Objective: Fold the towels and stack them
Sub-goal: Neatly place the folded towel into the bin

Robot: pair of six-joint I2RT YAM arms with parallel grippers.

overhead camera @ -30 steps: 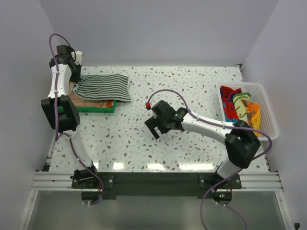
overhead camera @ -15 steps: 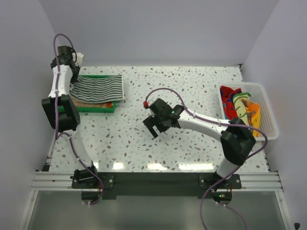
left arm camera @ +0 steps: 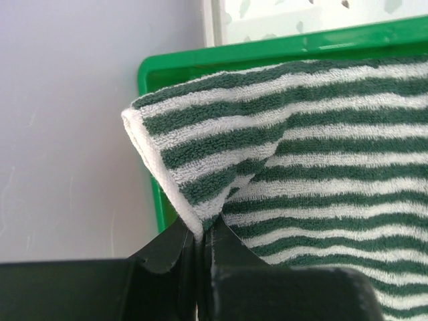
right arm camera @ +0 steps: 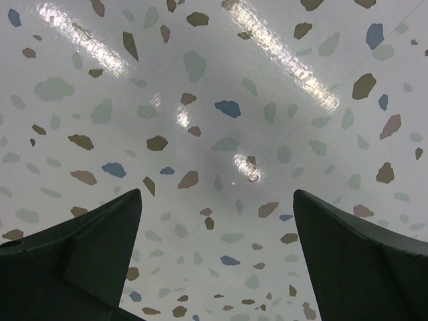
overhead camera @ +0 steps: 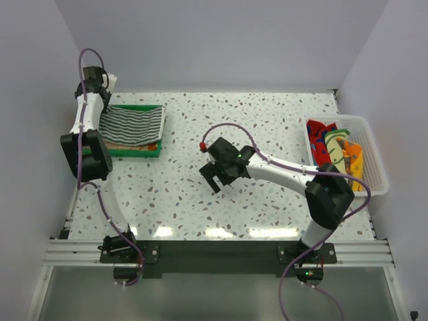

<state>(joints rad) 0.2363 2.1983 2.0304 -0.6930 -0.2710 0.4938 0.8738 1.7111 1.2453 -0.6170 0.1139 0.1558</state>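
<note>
Left fingers (left arm camera: pixel 166 254) are clamping a corner of the striped towel (left arm camera: pixel 334 154), likely squaring it over the tray (left arm camera: pixel 267 50). Right fingers (right arm camera: pixel 73 261) are hovering wide open, empty.

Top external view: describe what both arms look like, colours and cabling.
The left arm and right arm share white links, bulky black joint housings and black jaws. A purple cable loops along each. A small red knob sits near the right wrist.

The left tool (left arm camera: pixel 198 242) has drawn the striped towel (overhead camera: pixel 134 123) leftward over the green tray (overhead camera: pixel 134 153).
</note>
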